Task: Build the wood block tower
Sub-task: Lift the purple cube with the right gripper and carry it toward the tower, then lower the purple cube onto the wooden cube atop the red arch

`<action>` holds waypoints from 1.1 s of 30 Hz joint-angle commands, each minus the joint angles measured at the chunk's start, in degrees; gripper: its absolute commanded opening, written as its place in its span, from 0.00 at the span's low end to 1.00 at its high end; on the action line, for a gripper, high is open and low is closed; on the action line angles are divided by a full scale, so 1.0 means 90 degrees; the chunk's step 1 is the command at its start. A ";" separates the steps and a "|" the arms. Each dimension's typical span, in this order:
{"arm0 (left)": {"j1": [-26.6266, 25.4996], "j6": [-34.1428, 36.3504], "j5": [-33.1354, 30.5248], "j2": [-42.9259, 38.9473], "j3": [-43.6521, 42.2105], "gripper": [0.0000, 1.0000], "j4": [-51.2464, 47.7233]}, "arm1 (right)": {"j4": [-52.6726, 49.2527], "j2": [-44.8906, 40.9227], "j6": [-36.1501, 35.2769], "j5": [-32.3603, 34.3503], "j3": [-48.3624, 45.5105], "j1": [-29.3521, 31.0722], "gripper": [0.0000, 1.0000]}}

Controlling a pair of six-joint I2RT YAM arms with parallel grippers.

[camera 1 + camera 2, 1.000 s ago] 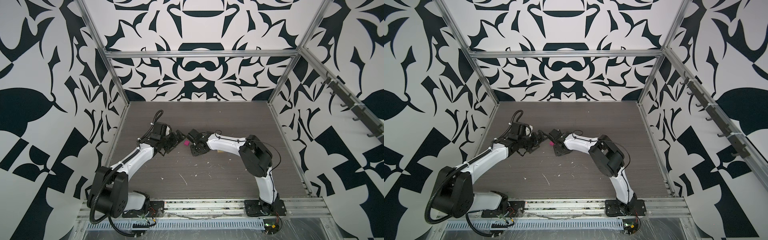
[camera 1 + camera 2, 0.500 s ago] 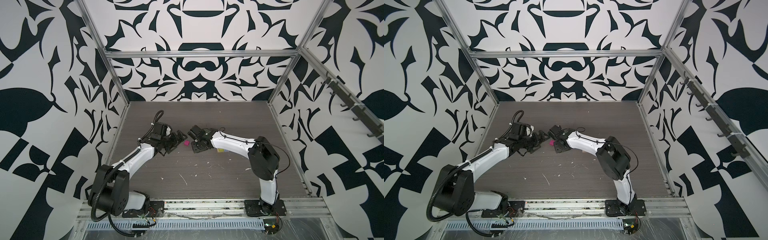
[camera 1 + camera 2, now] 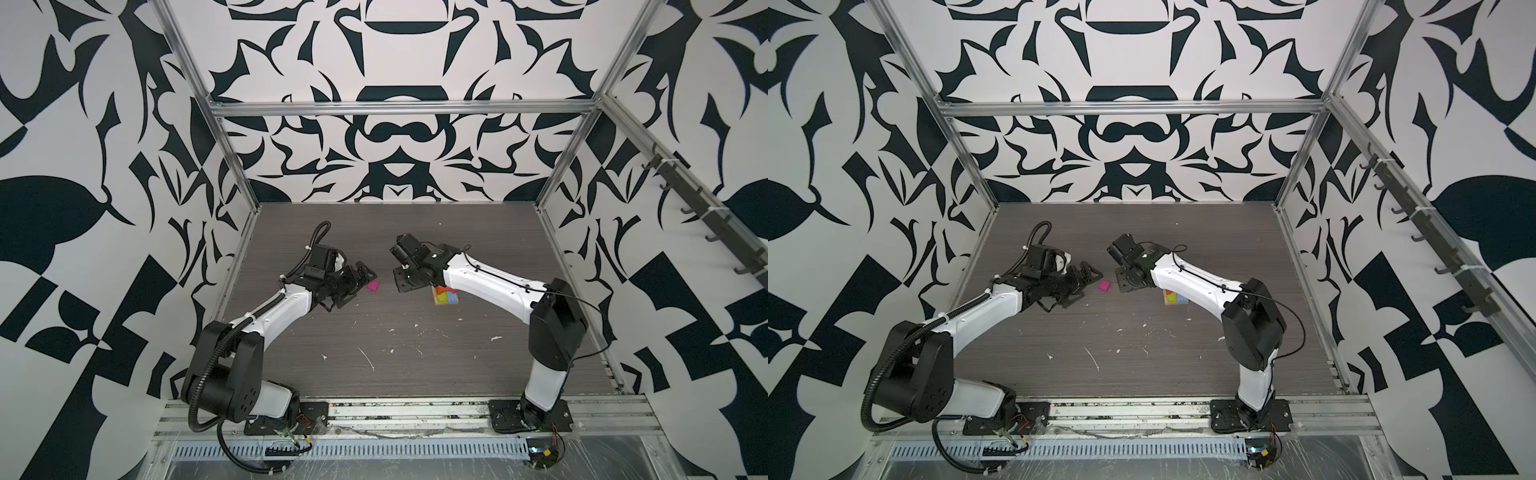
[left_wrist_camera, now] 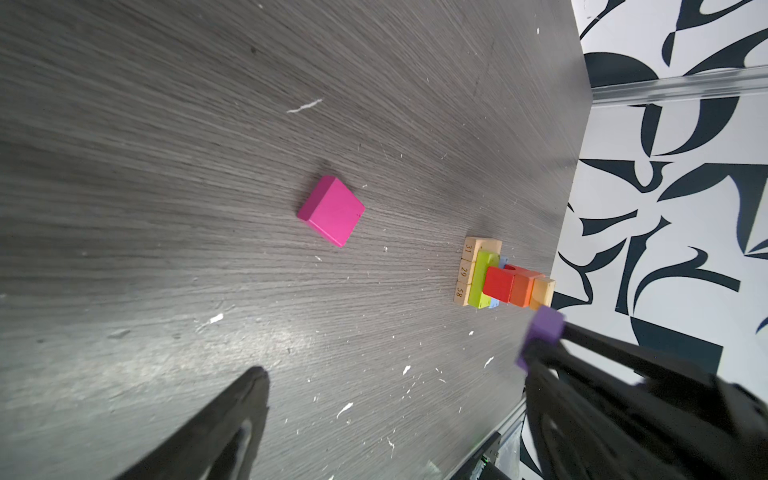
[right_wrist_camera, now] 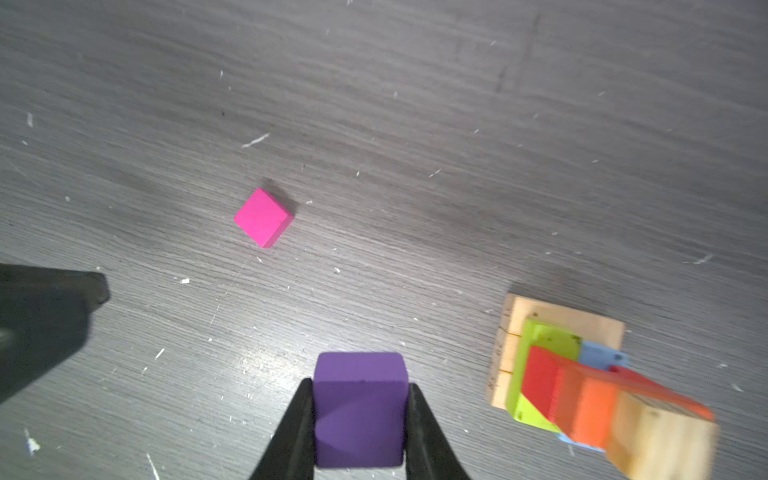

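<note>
Right wrist: tower [image 5: 552, 382] colour-layered (tan top)

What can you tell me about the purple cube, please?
The purple cube is a small, matte-painted block with softly rounded edges, looking like wood. The right gripper clamps it by two opposite sides, apparently lifted off the table, apart from the wood block tower and the magenta block.

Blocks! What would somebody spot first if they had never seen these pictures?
The purple cube pops out first, pinched between the black fingers of the right arm. A pink block lies alone on the grey table. The colourful tower stands close by, partly under that arm.
</note>
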 commanded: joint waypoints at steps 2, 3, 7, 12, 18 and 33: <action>-0.0116 0.0042 0.0073 0.0175 0.0256 0.99 0.0079 | -0.0301 -0.0448 -0.0194 0.0095 0.0037 -0.0188 0.30; -0.0143 0.0045 0.0066 0.0200 0.0277 0.99 0.0079 | -0.0331 -0.0497 -0.0199 0.0097 0.0032 -0.0219 0.30; -0.0227 0.0037 0.0072 0.0272 0.0356 0.99 0.0079 | -0.0389 -0.0677 -0.0272 0.0068 -0.0055 -0.0420 0.30; -0.0282 0.0048 0.0082 0.0349 0.0358 0.99 0.0145 | -0.0442 -0.0950 -0.0305 0.0024 -0.0235 -0.0712 0.30; -0.0371 0.0038 0.0085 0.0501 0.0517 0.99 0.0171 | -0.0519 -0.1327 -0.0440 -0.0050 -0.0547 -0.1007 0.30; -0.0547 -0.0010 0.0038 0.0656 0.0757 0.98 0.0176 | -0.0424 -0.1801 -0.0693 -0.0046 -0.1234 -0.1548 0.30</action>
